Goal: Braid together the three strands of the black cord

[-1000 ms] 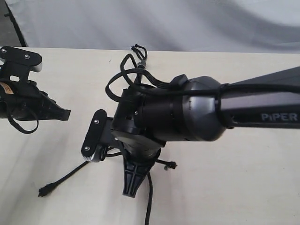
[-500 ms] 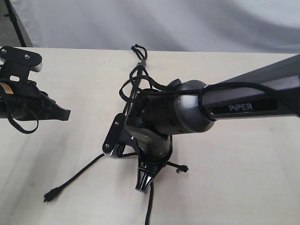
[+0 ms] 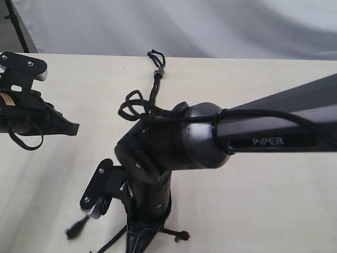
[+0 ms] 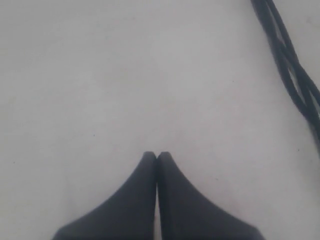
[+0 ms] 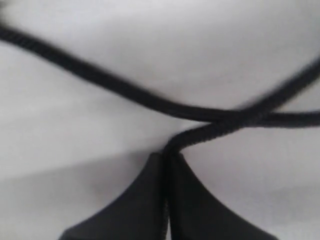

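Observation:
The black cord lies on the table, with its grey band (image 3: 159, 73) and short loops (image 3: 155, 55) at the far edge. Its strands run toward the near edge under my right arm, mostly hidden. My right gripper (image 3: 138, 245) (image 5: 167, 154) is low at the near edge, shut on one strand (image 5: 210, 131), which crosses another strand (image 5: 100, 80). One knotted end (image 3: 181, 235) lies just right of it, and a blurred end (image 3: 73, 230) lies to its left. At the left, my left gripper (image 3: 76, 127) (image 4: 157, 155) is shut and empty. A braided stretch of the cord (image 4: 292, 75) lies off to its side.
The pale table (image 3: 274, 211) has a white cloth backdrop behind its far edge. My right arm's thick grey body (image 3: 195, 139), with its own looped black cables (image 3: 134, 105), spans the middle and covers most of the cord.
My right arm has swung toward the near edge, carrying its held strand along. The loose end at the left has slid nearer too. The left arm has not moved.

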`<state>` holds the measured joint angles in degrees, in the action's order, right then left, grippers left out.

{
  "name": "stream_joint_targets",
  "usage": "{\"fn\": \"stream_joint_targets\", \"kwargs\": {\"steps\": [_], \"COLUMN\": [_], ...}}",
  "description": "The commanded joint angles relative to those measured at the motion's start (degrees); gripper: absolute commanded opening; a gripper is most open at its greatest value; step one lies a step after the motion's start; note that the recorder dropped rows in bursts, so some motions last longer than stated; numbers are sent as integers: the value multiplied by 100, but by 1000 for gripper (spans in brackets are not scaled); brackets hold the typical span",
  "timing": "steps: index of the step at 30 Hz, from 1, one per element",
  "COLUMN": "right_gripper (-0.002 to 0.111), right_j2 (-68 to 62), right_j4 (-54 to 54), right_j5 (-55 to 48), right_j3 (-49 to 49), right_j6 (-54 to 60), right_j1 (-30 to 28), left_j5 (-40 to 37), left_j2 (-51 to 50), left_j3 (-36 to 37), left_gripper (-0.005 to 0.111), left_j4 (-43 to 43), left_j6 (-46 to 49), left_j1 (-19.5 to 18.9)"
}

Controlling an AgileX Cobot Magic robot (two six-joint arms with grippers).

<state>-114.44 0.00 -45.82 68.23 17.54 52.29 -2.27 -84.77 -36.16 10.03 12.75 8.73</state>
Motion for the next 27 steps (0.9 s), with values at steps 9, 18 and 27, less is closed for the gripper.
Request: {"fn": "stream_joint_targets", "kwargs": {"steps": [9,18,27], "right_gripper": [0,0,37], "right_j2": [859,654,375], "right_j4": [-384,-394,-516], "right_j5": [-119,-141,-10], "right_j3": [-33,-33,-33], "right_j6": [-140,-168,-190], "right_j1": [-470,-1024,-1024], "left_j5": [62,62,62], "left_j2": [52,52,52], "left_j3": [29,29,29], "left_gripper": [0,0,0], "left_j4": [75,75,75], "left_j6": [-35,-35,-35], "left_j1": [-18,-18,-18]}}
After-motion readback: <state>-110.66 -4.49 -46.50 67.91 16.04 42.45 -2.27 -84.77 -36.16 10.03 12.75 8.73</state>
